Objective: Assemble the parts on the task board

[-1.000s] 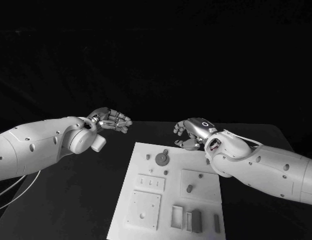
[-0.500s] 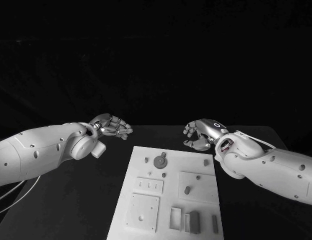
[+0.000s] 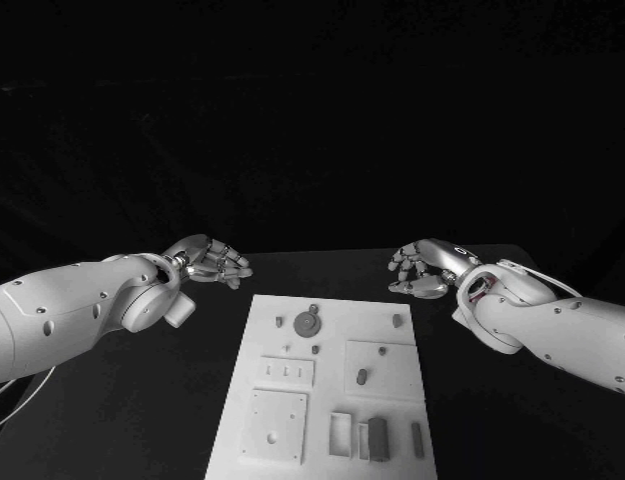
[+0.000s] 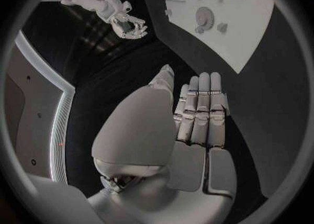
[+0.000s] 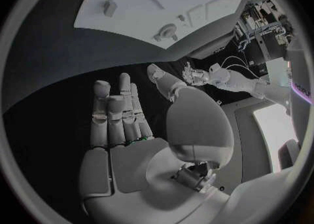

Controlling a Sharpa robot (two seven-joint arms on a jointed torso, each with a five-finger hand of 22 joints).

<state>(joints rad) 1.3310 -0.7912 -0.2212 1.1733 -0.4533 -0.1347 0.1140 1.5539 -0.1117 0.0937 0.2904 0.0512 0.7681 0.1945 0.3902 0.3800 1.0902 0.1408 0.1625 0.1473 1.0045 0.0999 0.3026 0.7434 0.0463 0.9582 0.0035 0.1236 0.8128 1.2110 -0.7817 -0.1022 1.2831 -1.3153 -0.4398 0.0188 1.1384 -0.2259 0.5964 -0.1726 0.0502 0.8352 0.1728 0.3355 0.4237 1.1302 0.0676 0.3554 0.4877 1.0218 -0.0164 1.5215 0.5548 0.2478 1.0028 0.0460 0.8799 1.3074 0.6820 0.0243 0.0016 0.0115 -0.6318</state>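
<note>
The flat white board (image 3: 330,385) lies on the matte black surface (image 3: 139,420), carrying small grey parts (image 3: 308,322). The silver left hand (image 3: 211,260) and right hand (image 3: 425,268) hover beyond its far corners, fingers loosely apart, holding nothing.

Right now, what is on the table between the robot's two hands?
In the head view, bare black table lies between the left hand and the right hand. The white task board starts just nearer the robot.

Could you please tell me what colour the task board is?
The task board is white, with small grey parts on it; it shows best in the head view.
</note>
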